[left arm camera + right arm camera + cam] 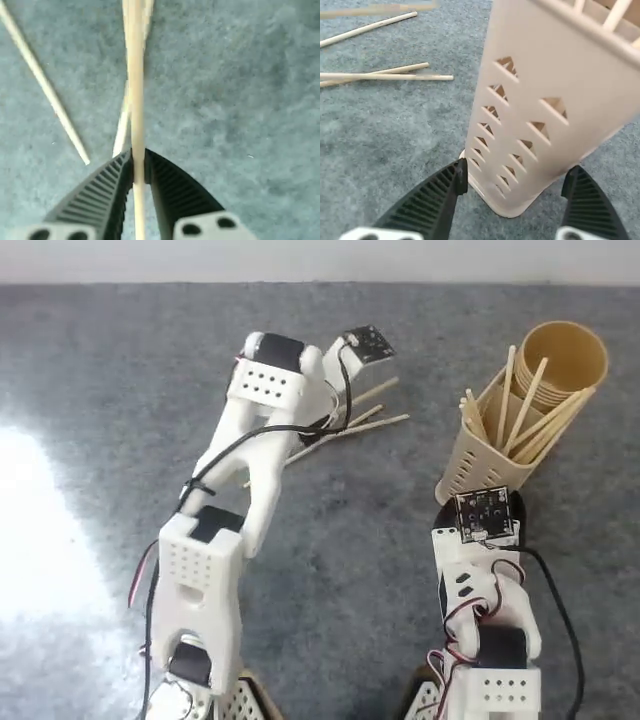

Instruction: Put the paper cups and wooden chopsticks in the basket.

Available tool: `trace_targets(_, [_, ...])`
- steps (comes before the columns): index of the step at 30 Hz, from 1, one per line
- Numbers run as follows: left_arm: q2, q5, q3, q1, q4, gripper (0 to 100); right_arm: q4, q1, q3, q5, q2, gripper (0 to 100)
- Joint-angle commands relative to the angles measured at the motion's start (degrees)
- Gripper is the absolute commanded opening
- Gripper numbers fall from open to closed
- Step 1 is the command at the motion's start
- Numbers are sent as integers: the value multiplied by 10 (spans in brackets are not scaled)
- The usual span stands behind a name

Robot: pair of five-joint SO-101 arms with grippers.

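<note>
wooden chopstick in the pinch, basket braced alongside

high view: the left arm stretches across the grey table to a scatter of loose chopsticks, well apart from the basket. the right arm sits at the basket's foot. stacked paper cups are already in the basket, with several stowed chopsticks leaning out beside them.

left wrist view: the left gripper is closed tight on one held chopstick, which juts straight out from between the ribbed pads. whether it is off the table cannot be told. two of the loose chopsticks lie close by, one partly under it.

right wrist view: the right gripper, spread wide, clasps the basket's base, with a jaw tip against either side.

judged from this, the step in hand is carrying the pinched stick to the basket. much of it hangs ahead of the jaws, so the free end may swing. a slow lift straight up, clear of its neighbours, should keep them from scattering. tipping it toward upright before the rim, and aiming for the gap beside the cups, would let it slide in rather than catch on the sticks fanned across the mouth. the right arm's hold ought to keep the basket from toppling on contact.
</note>
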Motion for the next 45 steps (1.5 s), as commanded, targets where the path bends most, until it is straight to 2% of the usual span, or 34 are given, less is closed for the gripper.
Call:
trace_targets(1, [-82, 38, 1, -7, 14, 9, -5, -5, 10, 9, -4, 303])
trace_targets(6, [-166, 100, 80, -6, 0, 9, -5, -5, 10, 9, -4, 303])
trace_targets(9, [-252, 129, 154, 2, -47, 9, -5, -5, 10, 9, -4, 303])
trace_targets(14, [-417, 161, 289, 59, -117, 9, -5, -5, 10, 9, -4, 303])
trace_targets(21, [-571, 253, 415, 88, -203, 9, 0, 2, -6, 10, -6, 303])
trace_targets(24, [-626, 282, 455, 102, -251, 9, 69, 58, -70, 5, -6, 303])
trace_targets(29, [-719, 279, 535, 154, -327, 9, 161, 204, -117, 4, -6, 303])
trace_targets(35, [-796, 282, 670, 202, -487, 10, 168, 305, -72, -25, -6, 303])
trace_targets(41, [-850, 288, 770, 231, -661, 11, 95, 311, -19, -24, -6, 303])
trace_targets(45, [-860, 362, 812, 232, -792, 11, 97, 310, -19, -24, -6, 303])
